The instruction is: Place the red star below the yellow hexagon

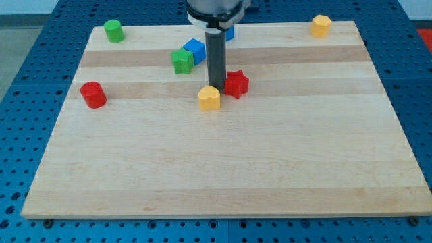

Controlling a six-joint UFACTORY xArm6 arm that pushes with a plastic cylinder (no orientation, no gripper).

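- Camera view is showing a pale wooden counter (pixel 223 175) lying on a blue perforated base (pixel 27 101), with small blocks spread over its far half.
- My tip (pixel 216 88) is resting on the counter just left of the red star (pixel 236 84), touching or nearly touching it; I cannot tell which.
- No hand is showing on this arm: the rod (pixel 216 61) is ending plainly, holding nothing.
- A yellow block (pixel 210 98), heart-like in outline, is sitting just near of the tip, close to the star's near-left side.
- The yellow hexagon (pixel 320 25) is sitting at the far right corner, well apart from the star.
- The star is lying near the counter's middle, left of the hexagon and nearer the camera than it.
- A green block (pixel 182 61) and a blue cube (pixel 194 50) are sitting side by side, touching, left of the rod and farther back.
- Another blue block (pixel 229 32) is peeking out from behind the arm at the far edge; its shape is hidden.
- A green cylinder (pixel 113 30) is standing at the far left corner.
- A red cylinder (pixel 93 94) is standing near the left edge, well apart from the rest.
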